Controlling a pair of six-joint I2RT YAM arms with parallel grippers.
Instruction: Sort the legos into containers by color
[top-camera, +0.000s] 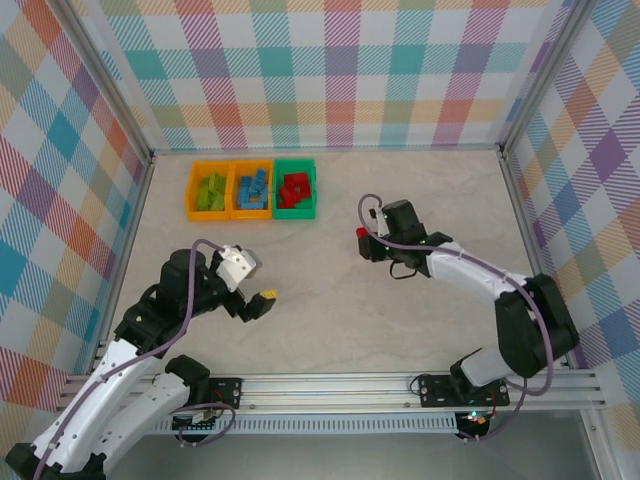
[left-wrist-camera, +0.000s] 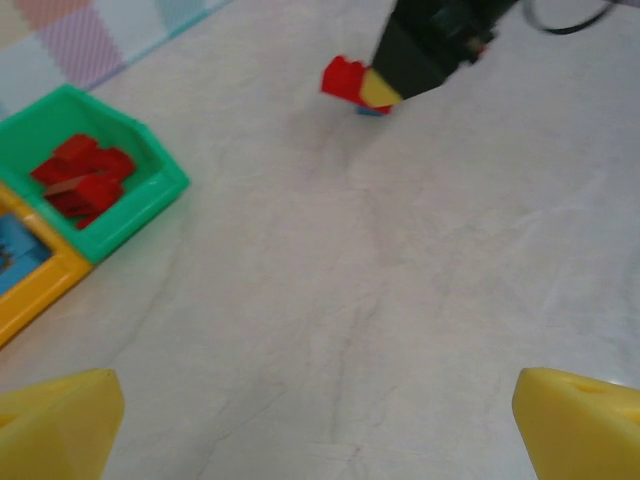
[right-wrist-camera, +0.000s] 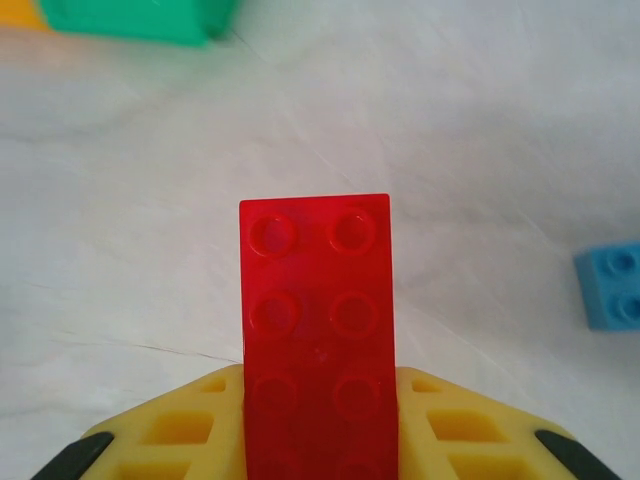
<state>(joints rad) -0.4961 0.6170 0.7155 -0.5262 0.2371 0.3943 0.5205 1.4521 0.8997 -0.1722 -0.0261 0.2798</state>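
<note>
Right wrist: red lego (right-wrist-camera: 316, 300) clamped in R tool (right-wrist-camera: 318, 425), long axis straight fwd, studs to cam; L tool (left-wrist-camera: 320, 430) spread.

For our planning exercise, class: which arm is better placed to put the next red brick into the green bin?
Right. The right gripper is shut on a red brick, with the green bin of red bricks ahead of it. The left gripper is open and empty.

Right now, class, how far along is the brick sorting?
Done: lime pile, blue pile and red pile sit in separate bins. In hand: the right gripper is shut on a red brick. Left: drop it in the green bin, then sort the loose blue brick.
</note>
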